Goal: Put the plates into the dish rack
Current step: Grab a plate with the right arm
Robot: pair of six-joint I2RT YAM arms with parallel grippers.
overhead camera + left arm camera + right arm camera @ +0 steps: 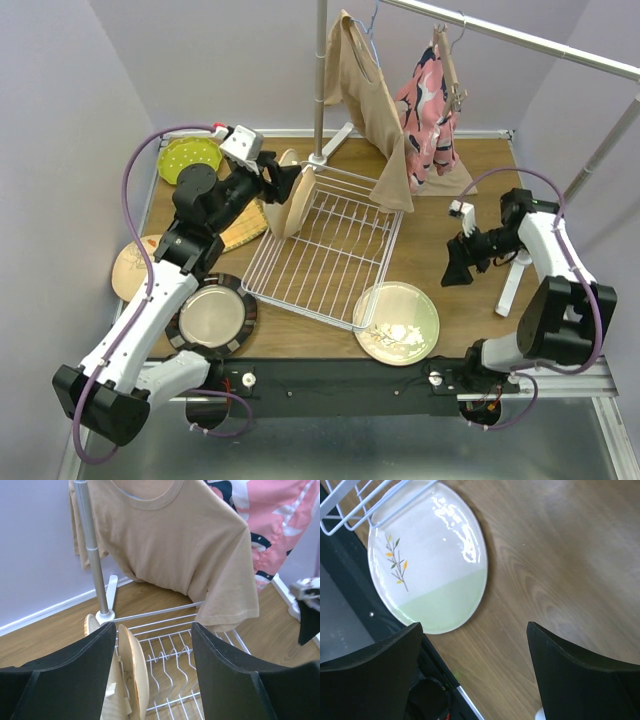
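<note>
Two plates racked, left claw open above them
Two pale plates (291,205) stand on edge side by side at the far left end of the rack (335,260). The left claw (284,185) is above them with fingers spread, a clear gap on its right side. Five more lie flat on the table (430,240): a lime plate (189,158) far left, a tan plate (133,268) at the left edge, a yellow-tan plate left of the rack, a dark-rimmed plate (212,316) by the rack's near left corner, and a floral plate (397,322) at its near right corner. The right claw (458,270) hangs wide open and empty over bare wood right of the floral plate
</note>
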